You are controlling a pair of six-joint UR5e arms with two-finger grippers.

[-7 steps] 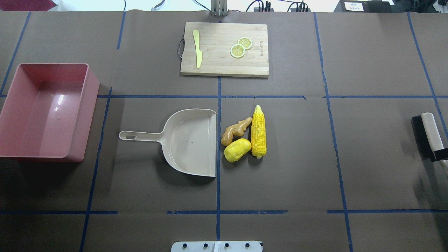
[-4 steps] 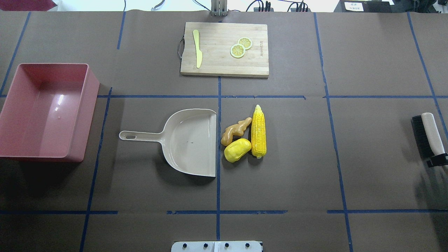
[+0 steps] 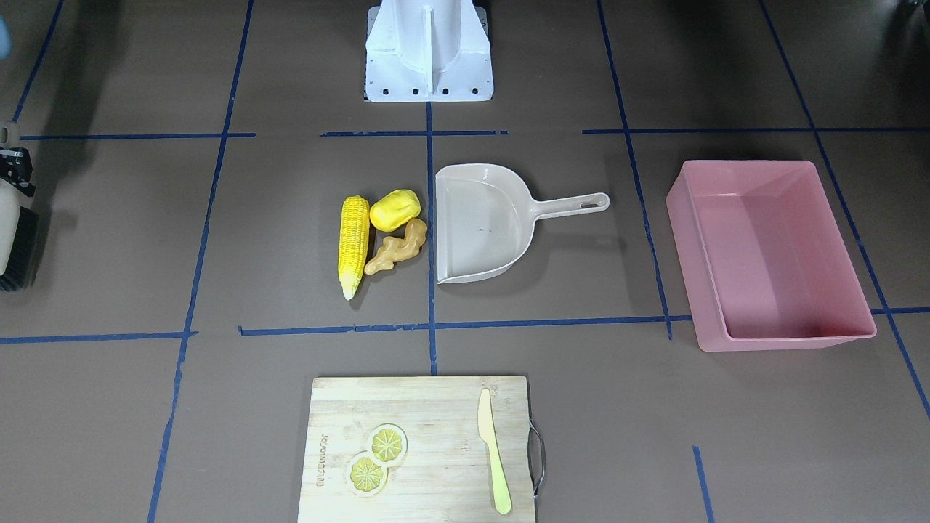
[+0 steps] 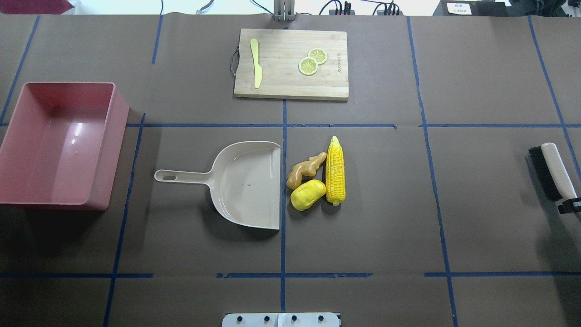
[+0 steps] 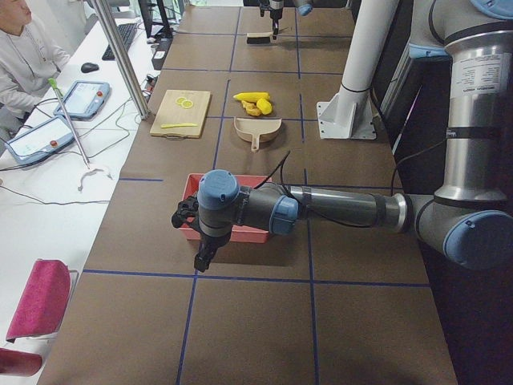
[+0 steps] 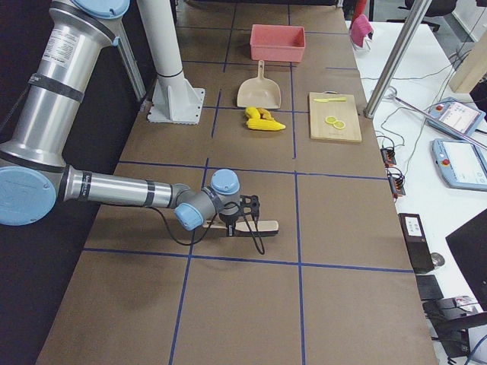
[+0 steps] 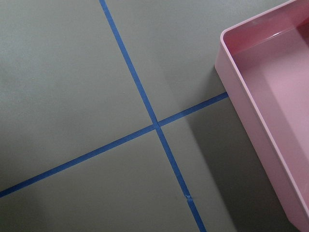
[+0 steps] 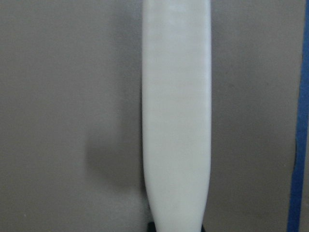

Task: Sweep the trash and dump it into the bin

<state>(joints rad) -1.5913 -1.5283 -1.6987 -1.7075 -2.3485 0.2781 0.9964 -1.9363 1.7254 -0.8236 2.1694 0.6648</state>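
Bin [image 4: 117,136]: well off the dustpan's [image 4: 245,190] handle end, empty as far as I can see. Reads as a short carry-and-tip once the pan is loaded.

Left gripper [image 5: 200,261]: hangs over the table past the bin, on the side away from the dustpan. Its wrist cam shows only tape lines and a bin corner. Only the side cam catches it, so I can't tell if the fingers are apart or together. My guess is it's parked until the pan handle needs grabbing.

Cutting board [image 4: 290,84]: beyond the dustpan, away from the robot base, with a knife [image 4: 257,63] and lemon slices [image 4: 312,61] on it. Not part of the job.

Dustpan: flat on the table, open lip facing the trash, handle pointing at the bin.

Brush [image 4: 556,170]: far out on the lip side of the dustpan, well past the trash. Right gripper [image 4: 571,205] is clamped on its handle, bristles toward the dustpan, ready for a sweep across.

Corn cob [image 4: 335,170]: outermost piece, lying parallel to the lip.

Yellow lump [image 4: 307,194] and ginger root [image 4: 305,170]: between cob and lip, just off the lip and bunched together. Nothing swept in yet.
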